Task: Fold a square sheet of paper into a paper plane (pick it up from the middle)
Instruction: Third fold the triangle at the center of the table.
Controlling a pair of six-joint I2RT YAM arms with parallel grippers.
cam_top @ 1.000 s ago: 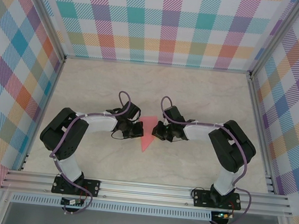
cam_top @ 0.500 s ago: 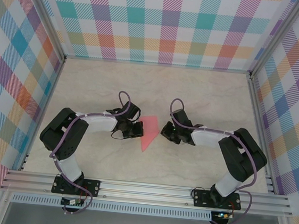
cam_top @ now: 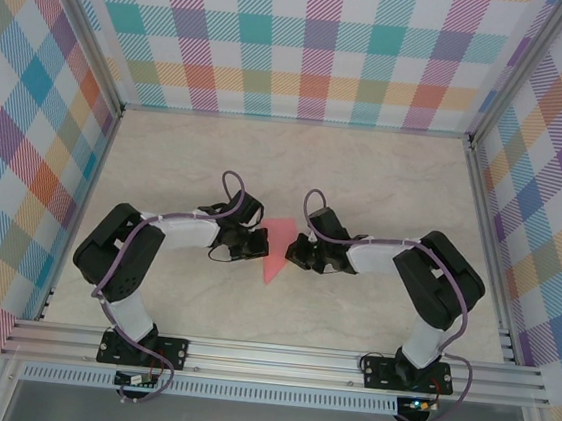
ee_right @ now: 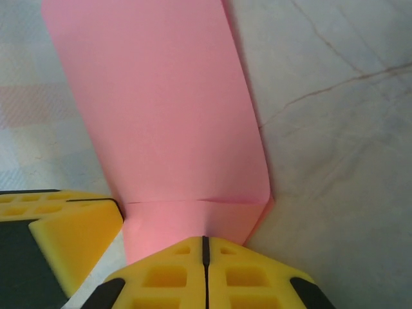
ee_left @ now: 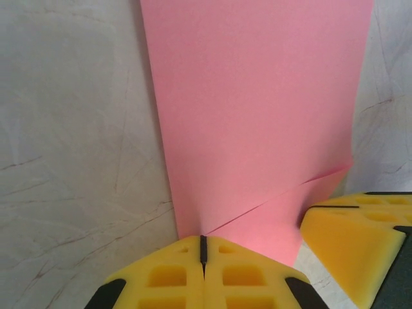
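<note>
The salmon-pink sheet of paper [cam_top: 278, 255] lies flat mid-table, folded into a narrow wedge with its point toward the near edge. My left gripper [cam_top: 261, 244] is shut, its yellow tips resting on the paper's left edge by a slanted crease [ee_left: 277, 199]. My right gripper [cam_top: 295, 252] is also shut, its tips on the right edge just below a straight fold line [ee_right: 193, 201]. In the left wrist view the left gripper [ee_left: 203, 241] sits on pink paper [ee_left: 257, 103]. In the right wrist view the right gripper [ee_right: 205, 241] sits on the paper [ee_right: 161, 96]. Neither pair of jaws holds paper between them.
The pale marble tabletop [cam_top: 296, 162] is ringed by checked walls and an aluminium frame rail [cam_top: 276, 356] at the near edge. The two grippers face each other a few centimetres apart; the other arm's yellow finger [ee_left: 360, 238] shows at each wrist view's corner.
The right gripper drew back to the right off the paper, then returned to its right edge. The left gripper and the paper stayed put.
</note>
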